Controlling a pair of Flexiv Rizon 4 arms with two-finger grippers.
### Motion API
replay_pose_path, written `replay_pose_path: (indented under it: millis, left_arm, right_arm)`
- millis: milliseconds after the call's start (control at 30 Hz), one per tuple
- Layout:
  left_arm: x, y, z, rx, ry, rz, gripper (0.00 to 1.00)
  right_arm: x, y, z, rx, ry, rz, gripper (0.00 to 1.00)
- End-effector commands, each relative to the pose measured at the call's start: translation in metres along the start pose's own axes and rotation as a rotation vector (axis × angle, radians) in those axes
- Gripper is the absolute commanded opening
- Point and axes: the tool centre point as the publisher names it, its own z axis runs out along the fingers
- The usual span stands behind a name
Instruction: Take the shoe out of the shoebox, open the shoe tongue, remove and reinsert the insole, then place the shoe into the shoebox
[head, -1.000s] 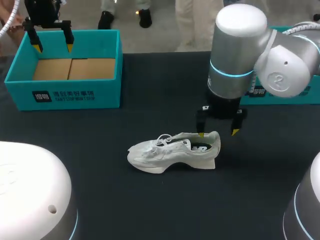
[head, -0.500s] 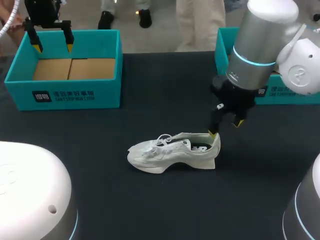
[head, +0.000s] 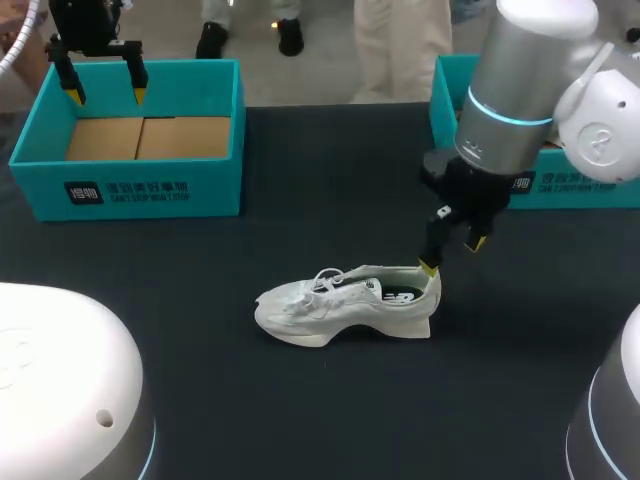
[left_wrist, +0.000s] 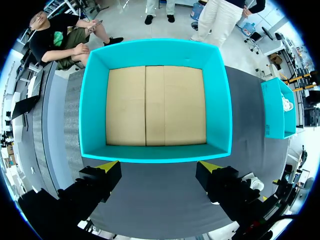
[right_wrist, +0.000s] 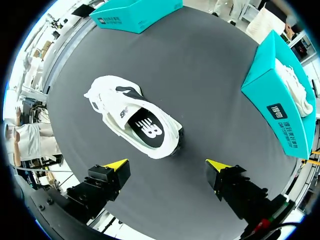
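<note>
Poising right fingers (head: 428, 267) wide near the shoe (head: 345, 305) heel for reaching the insole (right_wrist: 145, 127); parking left fingers (head: 139, 95) wide over the empty shoebox (head: 140, 185).

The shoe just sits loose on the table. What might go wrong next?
Nothing steadies the shoe: the left hand is far off over the shoebox, while the right hand hangs open at its heel, so it may get pushed or tipped. The insole lies deep inside; the hand might pinch the heel collar instead.
</note>
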Motion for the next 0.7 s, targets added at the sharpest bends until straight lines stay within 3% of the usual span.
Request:
replay_pose_path:
  millis: [33, 67, 167, 200, 267, 400, 700]
  left_arm:
    - [0.0, 0.0, 0.0, 0.0, 0.0, 0.0, 1.0]
    - [0.0, 0.0, 0.0, 0.0, 0.0, 0.0, 1.0]
    - [0.0, 0.0, 0.0, 0.0, 0.0, 0.0, 1.0]
    - [0.0, 0.0, 0.0, 0.0, 0.0, 0.0, 1.0]
    - [0.0, 0.0, 0.0, 0.0, 0.0, 0.0, 1.0]
    - [0.0, 0.0, 0.0, 0.0, 0.0, 0.0, 1.0]
    - [0.0, 0.0, 0.0, 0.0, 0.0, 0.0, 1.0]
  right_arm:
    - [0.003, 0.009, 0.004, -0.051, 0.007, -0.1, 1.0]
    - [0.004, 0.011, 0.004, -0.082, 0.001, -0.155, 1.0]
    - [0.009, 0.018, 0.004, -0.283, 0.068, -0.408, 1.0]
    - [0.011, 0.018, 0.004, -0.309, 0.076, -0.474, 1.0]
    - [0.01, 0.018, 0.006, -0.301, 0.07, -0.563, 1.0]
    - [0.011, 0.014, 0.004, -0.384, 0.117, -0.773, 1.0]
    - [0.001, -0.008, -0.008, -0.477, 0.2, -0.926, 1.0]
